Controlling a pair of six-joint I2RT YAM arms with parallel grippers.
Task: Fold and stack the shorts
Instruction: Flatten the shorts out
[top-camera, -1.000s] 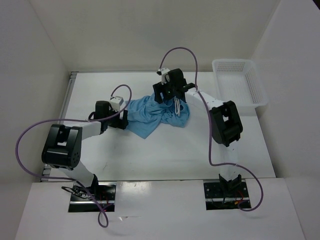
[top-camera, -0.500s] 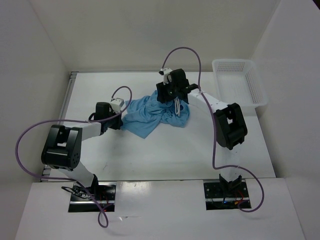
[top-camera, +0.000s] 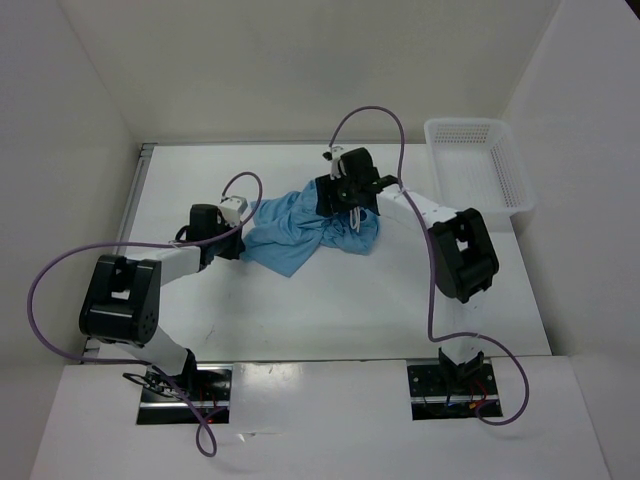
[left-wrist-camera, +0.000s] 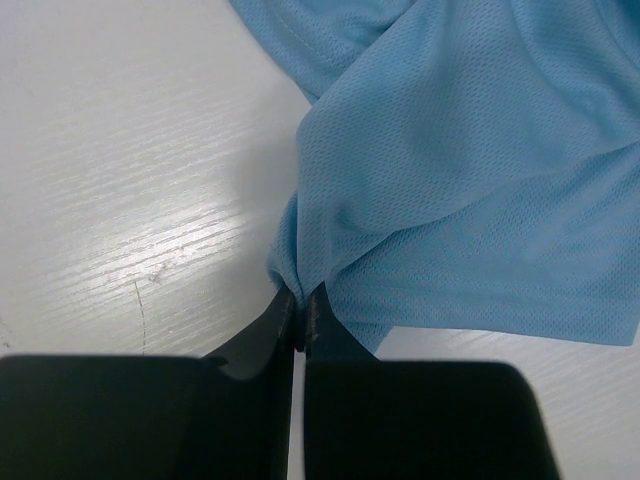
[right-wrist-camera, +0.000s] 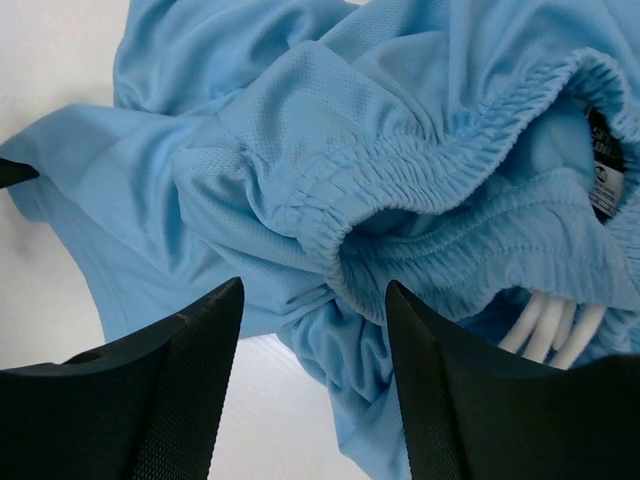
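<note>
The light-blue shorts (top-camera: 300, 235) lie crumpled on the white table, between the two arms. My left gripper (top-camera: 245, 240) is at their left edge. In the left wrist view it (left-wrist-camera: 300, 295) is shut on a pinch of the shorts' (left-wrist-camera: 470, 180) hem. My right gripper (top-camera: 345, 200) hovers over the right part of the heap. In the right wrist view it (right-wrist-camera: 313, 290) stands open, its fingers either side of the bunched fabric below the gathered waistband (right-wrist-camera: 420, 170), without gripping it. The white drawstring (right-wrist-camera: 550, 325) hangs at the right.
A white mesh basket (top-camera: 478, 165) stands at the table's far right corner. White walls enclose the table on the left, back and right. The table (top-camera: 330, 300) shows bare white between the shorts and the arm bases.
My left gripper has shut on the hem of the shorts. My right gripper has narrowed somewhat and has shifted nearer over the waistband.
</note>
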